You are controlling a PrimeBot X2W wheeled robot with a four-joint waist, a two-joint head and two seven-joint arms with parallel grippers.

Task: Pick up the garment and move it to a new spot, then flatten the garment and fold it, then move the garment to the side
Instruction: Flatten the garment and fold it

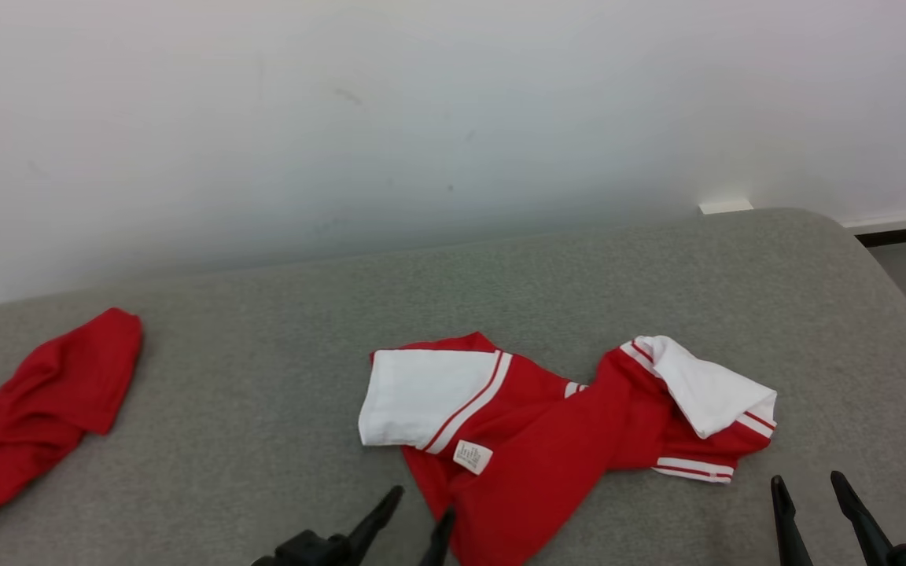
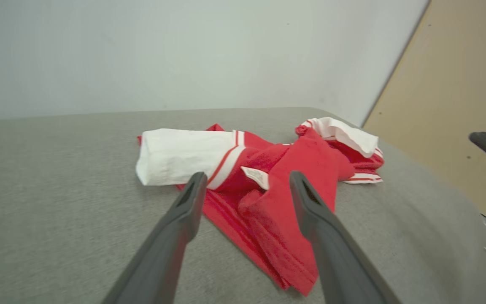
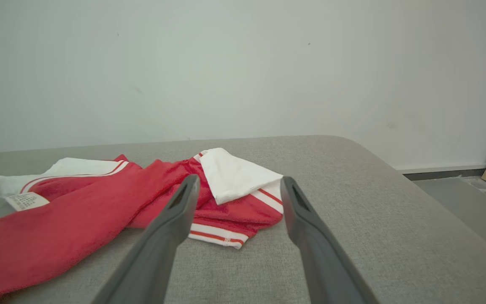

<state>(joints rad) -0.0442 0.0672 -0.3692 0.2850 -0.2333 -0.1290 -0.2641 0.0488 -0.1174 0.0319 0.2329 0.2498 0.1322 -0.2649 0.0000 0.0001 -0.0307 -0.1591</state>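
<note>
A crumpled red garment with white sleeves and red-and-white stripe trim lies in the middle of the grey surface, a small white label facing up. It also lies ahead in the left wrist view as the garment and in the right wrist view as the garment. My left gripper is open at the bottom edge, just short of the garment's near red hem; its fingertips frame the cloth without holding it. Open too, my right gripper hovers near the striped sleeve at the right.
A second red cloth lies bunched at the far left of the grey surface. A pale wall rises right behind it. The surface's rounded right edge drops to the floor; a tan panel stands beyond.
</note>
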